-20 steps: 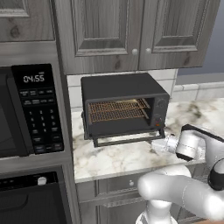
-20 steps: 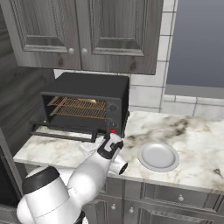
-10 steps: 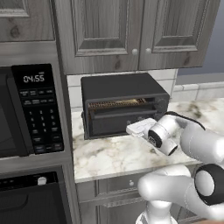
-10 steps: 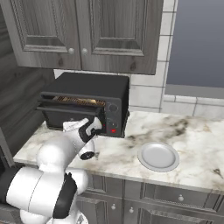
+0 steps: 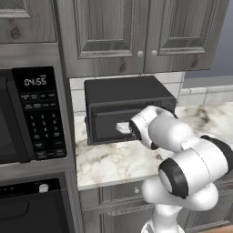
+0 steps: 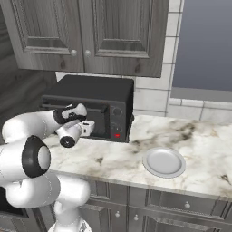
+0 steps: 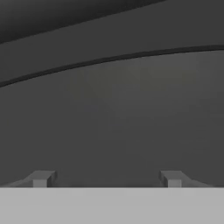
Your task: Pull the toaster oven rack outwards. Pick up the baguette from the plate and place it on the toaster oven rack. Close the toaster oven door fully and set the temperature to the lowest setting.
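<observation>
Against the front of the toaster oven (image 5: 127,109) sits my gripper (image 7: 107,178), its two finger tips standing wide apart with nothing between them, facing the dark grey toaster oven door (image 7: 113,122) at close range. From the left base camera, the door looks raised shut across the oven's front, and my hand presses at its lower middle; I cannot tell whether the fingertips actually touch the panel. Seen from the right base camera, the oven stands on the marble counter (image 6: 195,149) under the grey wall cabinets (image 6: 90,31), with its control strip of round dials (image 6: 118,118) and a red light on the right side of its face. The small white plate (image 6: 164,161) lies well apart from the oven, toward the counter's front edge, and its surface is bare. Left of the oven, the black microwave (image 5: 32,113) with its keypad shows a lit clock.
</observation>
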Controlling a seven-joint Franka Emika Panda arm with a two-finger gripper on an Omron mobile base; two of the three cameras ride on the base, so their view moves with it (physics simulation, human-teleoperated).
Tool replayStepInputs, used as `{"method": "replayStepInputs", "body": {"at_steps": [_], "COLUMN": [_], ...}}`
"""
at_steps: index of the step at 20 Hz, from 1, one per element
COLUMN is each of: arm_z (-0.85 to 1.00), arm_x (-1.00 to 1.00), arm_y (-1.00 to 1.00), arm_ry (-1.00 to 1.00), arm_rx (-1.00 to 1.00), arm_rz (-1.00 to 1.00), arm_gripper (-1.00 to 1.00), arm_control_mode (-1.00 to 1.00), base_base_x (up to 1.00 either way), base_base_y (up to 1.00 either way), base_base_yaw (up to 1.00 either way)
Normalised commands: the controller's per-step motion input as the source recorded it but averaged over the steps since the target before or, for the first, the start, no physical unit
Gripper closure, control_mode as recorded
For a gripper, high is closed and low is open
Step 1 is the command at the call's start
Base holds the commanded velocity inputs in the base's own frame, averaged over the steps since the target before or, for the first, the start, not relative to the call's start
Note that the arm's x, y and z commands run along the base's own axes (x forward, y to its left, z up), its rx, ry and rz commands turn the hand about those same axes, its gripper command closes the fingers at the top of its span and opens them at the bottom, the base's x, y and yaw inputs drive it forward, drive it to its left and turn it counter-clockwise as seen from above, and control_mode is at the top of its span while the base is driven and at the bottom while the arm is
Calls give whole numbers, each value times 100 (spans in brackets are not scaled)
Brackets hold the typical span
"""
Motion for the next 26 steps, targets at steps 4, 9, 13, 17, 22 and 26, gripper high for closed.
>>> {"method": "replayStepInputs", "body": {"at_steps": [4, 9, 13, 17, 22, 26], "arm_z": [9, 0, 0, 0, 0, 19], "arm_x": [29, 34, 58, 61, 44, -37], "arm_y": [0, 5, 2, 0, 0, 2], "arm_ry": [23, 15, 12, 10, 12, -7], "arm_rx": [0, 0, -1, -1, 0, 0], "arm_rz": [-5, -7, -8, -6, -6, 0], "arm_gripper": [-100, -100, -100, -100, -100, -100], "arm_control_mode": [-100, -100, -100, -100, -100, -100], "base_base_x": [0, 0, 0, 0, 0, 0], "base_base_y": [0, 0, 0, 0, 0, 0], "base_base_yaw": [0, 0, 0, 0, 0, 0]}}
